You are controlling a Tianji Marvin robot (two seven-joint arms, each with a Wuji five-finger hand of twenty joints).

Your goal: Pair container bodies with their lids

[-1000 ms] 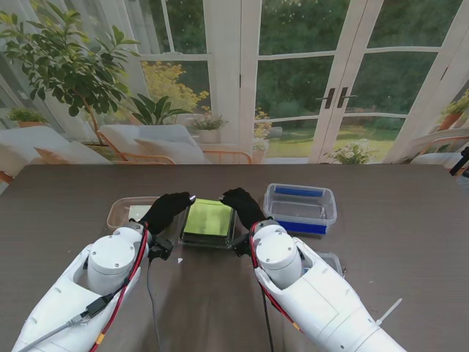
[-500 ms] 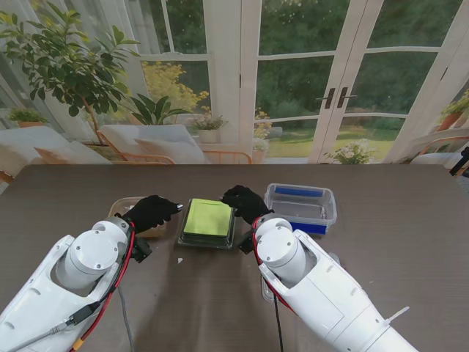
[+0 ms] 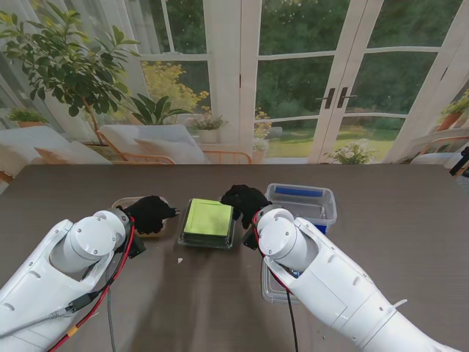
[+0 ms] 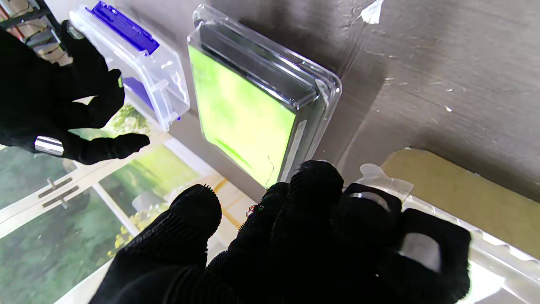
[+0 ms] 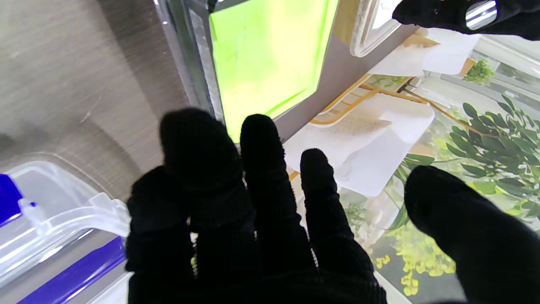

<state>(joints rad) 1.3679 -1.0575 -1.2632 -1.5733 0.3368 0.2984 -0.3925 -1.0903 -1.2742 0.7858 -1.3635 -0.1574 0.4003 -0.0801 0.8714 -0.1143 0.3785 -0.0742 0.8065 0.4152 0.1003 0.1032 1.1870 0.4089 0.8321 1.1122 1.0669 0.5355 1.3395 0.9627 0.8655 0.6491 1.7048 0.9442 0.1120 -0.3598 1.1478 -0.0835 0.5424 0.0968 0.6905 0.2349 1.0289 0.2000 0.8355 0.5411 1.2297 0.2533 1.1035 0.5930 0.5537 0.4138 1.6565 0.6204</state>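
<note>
Table [image 3: 381,191]: dark wood-grain top, matt, faintly streaked and scuffed. Green container [image 4: 253,105]: clear glossy plastic shell over a bright green, smooth insert. Blue-trimmed container [image 3: 300,205]: translucent glossy plastic with opaque blue parts. Left hand [image 4: 303,245] and right hand [image 5: 253,219]: black knitted cloth, matt and ribbed. Arm casings [image 3: 330,286]: smooth, glossy white plastic.

A dark wood-grain worktop [image 3: 410,220] carries four things: a green-lidded clear container [image 3: 208,222] at centre, a tan-based tray [image 3: 130,207] just left of it, a blue-trimmed clear box [image 3: 302,206] to the right, and a clear lid [image 3: 277,287] nearer, right of centre.
</note>
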